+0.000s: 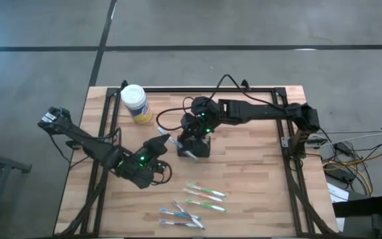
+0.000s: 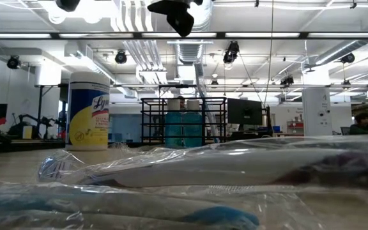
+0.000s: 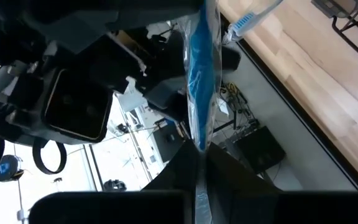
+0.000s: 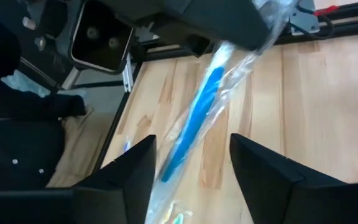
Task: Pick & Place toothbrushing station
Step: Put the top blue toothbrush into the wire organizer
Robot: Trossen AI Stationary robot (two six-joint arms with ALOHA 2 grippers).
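A yellow tub of wipes with a white lid (image 1: 135, 103) stands upright near the far edge of the wooden worktop (image 1: 257, 179), beyond the left tool and off to the side of the right one. In the low view the same tub (image 2: 88, 110) rises at the left, its label facing the camera. Several wrapped toothbrushes (image 1: 194, 201) lie loosely grouped at the near edge of the worktop, on the near side of both tools and apart from them. Clear plastic wrapping (image 2: 222, 167) fills the low view's foreground. A black frame (image 1: 280, 93) edges the worktop. Cables (image 1: 347, 162) trail on the grey floor (image 1: 38, 79) beside it.
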